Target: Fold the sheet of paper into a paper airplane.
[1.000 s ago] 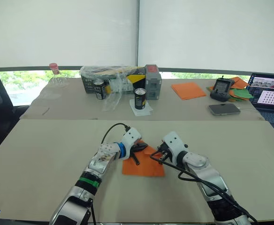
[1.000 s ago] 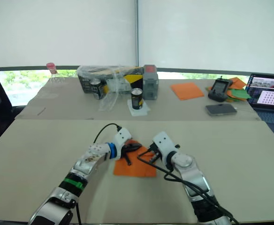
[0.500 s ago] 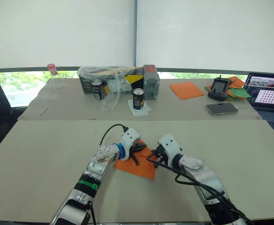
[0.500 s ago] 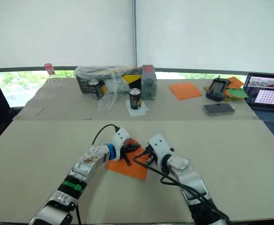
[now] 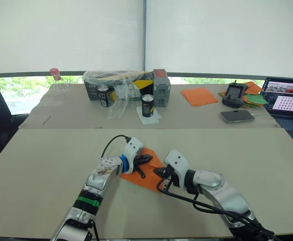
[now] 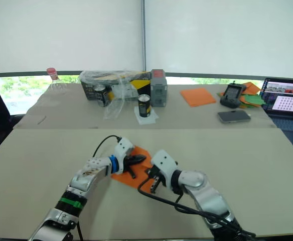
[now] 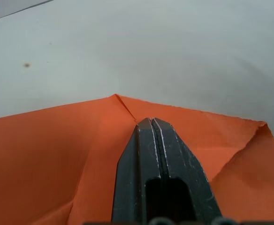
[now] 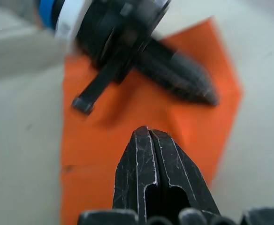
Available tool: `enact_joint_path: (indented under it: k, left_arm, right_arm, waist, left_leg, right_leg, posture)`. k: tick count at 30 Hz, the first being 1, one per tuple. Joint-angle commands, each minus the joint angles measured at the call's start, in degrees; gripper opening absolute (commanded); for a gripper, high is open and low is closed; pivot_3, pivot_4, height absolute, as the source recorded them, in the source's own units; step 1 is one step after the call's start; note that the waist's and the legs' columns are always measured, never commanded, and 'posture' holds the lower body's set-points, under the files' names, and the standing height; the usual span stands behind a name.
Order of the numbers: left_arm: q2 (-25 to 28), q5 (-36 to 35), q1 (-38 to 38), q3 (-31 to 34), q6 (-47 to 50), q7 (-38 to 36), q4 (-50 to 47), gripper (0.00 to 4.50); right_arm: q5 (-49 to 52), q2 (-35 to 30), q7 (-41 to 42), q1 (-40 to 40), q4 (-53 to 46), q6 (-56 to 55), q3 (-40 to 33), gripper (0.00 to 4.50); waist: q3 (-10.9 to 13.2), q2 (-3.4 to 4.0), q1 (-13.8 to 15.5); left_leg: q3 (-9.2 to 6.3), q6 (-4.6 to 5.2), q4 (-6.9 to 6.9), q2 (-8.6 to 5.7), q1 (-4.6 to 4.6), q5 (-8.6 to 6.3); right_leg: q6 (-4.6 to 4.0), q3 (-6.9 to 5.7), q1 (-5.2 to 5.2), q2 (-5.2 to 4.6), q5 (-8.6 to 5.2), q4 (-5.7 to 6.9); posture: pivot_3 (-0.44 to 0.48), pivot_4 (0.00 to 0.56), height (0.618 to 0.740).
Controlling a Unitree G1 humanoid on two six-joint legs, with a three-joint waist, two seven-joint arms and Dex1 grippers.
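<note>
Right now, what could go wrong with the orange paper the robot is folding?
The sheet of paper lies loose on the table, so it could slide or turn under the shut left gripper and right gripper pressing on it. Its folded corner already looks crumpled, so pushing there might set a crooked crease and spoil the plane's shape.

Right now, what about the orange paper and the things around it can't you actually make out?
- Sheet of paper: its near right part lies under the right gripper, eye views.
- Left gripper: blurred, right wrist view.
- Laptop screen: too small to read, cut by the edge.
- Can: label too small.
</note>
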Motion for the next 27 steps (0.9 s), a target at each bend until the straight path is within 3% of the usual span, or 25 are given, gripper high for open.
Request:
enact_joint_path:
  k: [1, 15, 22, 23, 27]
  left_arm:
    - [1.52, 0.68, 1.46, -0.36, 2.04, 0.09, 0.50, 0.00]
    - [7.87, 0.15, 6.22, -0.59, 4.16, -2.33, -5.78, 0.00]
    - [8.66, -0.57, 7.89, -1.03, 4.98, -2.32, -8.03, 0.00]
    - [8.57, -0.58, 7.80, -1.07, 5.05, -2.27, -8.04, 0.00]
    - [8.16, -0.77, 7.24, -1.03, 5.05, -2.15, -7.95, 0.00]
  right_arm:
    - [-0.10, 0.26, -2.12, -0.55, 0.18, 2.48, -0.05, 0.02]
    - [0.26, -4.36, -2.54, -2.41, 1.61, 3.37, -1.24, 0.02]
    - [9.53, -4.32, 0.91, -1.84, -8.75, 5.18, -7.35, 0.02]
    - [9.97, -4.90, 0.85, -1.62, -9.88, 5.99, -7.45, 0.60]
    - [6.64, -6.43, -2.38, -2.37, -10.49, 4.82, -5.42, 1.87]
  waist:
    - [0.00, 0.00, 0.06]
    - [0.00, 0.00, 0.18]
    - [0.00, 0.00, 0.20]
    - [0.00, 0.00, 0.20]
    - [0.00, 0.00, 0.22]
  left_leg:
    - [-0.01, 0.00, 0.00, 0.00, 0.00, 0.00]
    - [-0.01, 0.00, -0.02, -0.01, 0.02, 0.00]
    - [-0.03, 0.00, -0.19, 0.00, 0.02, 0.00]
    - [-0.04, 0.00, -0.19, 0.00, 0.02, 0.00]
    - [-0.03, 0.00, -0.20, -0.02, 0.02, 0.00]
  right_leg:
    - [0.00, 0.00, 0.00, 0.00, 0.00, 0.00]
    - [0.00, 0.01, 0.02, -0.02, 0.00, -0.02]
    - [0.00, 0.01, -0.03, -0.03, 0.00, -0.05]
    - [0.00, 0.01, -0.02, -0.03, 0.00, -0.06]
    - [0.00, 0.00, -0.01, -0.05, 0.00, -0.08]
  posture:
    - [0.000, 0.150, 0.740]
    - [0.000, 0.150, 0.740]
    - [0.000, 0.150, 0.740]
    - [0.000, 0.150, 0.740]
    - [0.000, 0.150, 0.740]
